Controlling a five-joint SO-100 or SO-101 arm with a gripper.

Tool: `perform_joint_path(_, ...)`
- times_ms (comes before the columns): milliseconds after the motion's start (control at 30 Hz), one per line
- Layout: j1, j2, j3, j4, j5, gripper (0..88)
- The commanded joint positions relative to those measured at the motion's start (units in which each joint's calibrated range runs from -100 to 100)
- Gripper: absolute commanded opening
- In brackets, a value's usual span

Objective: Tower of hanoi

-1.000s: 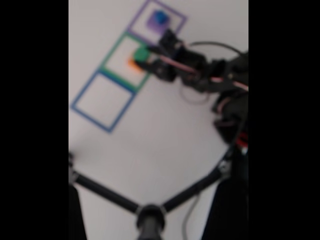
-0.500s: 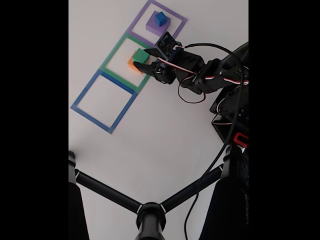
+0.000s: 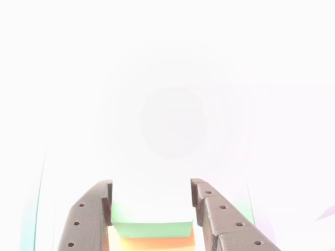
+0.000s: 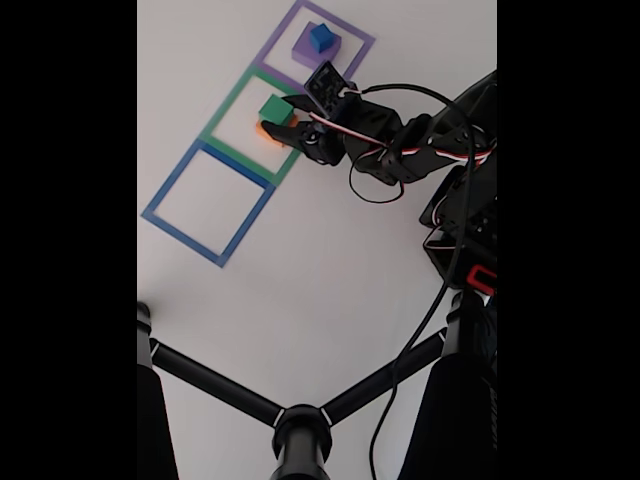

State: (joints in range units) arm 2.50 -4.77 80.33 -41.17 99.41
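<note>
Reaching in from the right of the fixed view across the white table (image 4: 320, 270), arm (image 4: 420, 150) stretched low toward the green taped square (image 4: 228, 105). Gripper (image 4: 276, 113) spread, fingers (image 3: 86, 219) flanking the green block (image 3: 152, 228) stacked on the orange block (image 3: 152, 243), contact impossible to judge. Purple block (image 4: 312, 52) topped by blue block (image 4: 321, 38) in the purple square (image 4: 355, 45). Other view washed out, block tops lost in glare
</note>
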Motion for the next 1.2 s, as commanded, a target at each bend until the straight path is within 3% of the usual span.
perform_joint_path(0, -0.10, 0.13, -1.88, -1.58, 0.59, 18.1)
perform_joint_path(267, 0.19, 0.13, -2.06, -1.58, 0.59, 29.2)
perform_joint_path(600, 1.15, -9.56, -2.15, 6.03, 0.59, 29.5)
perform_joint_path(767, 1.72, -21.75, -3.69, 20.93, 0.59, 26.1)
perform_joint_path(900, 2.87, -32.41, -8.06, 38.66, 0.59, 12.8)
perform_joint_path(1167, 6.80, -45.82, -21.97, 72.26, 0.59, 8.1)
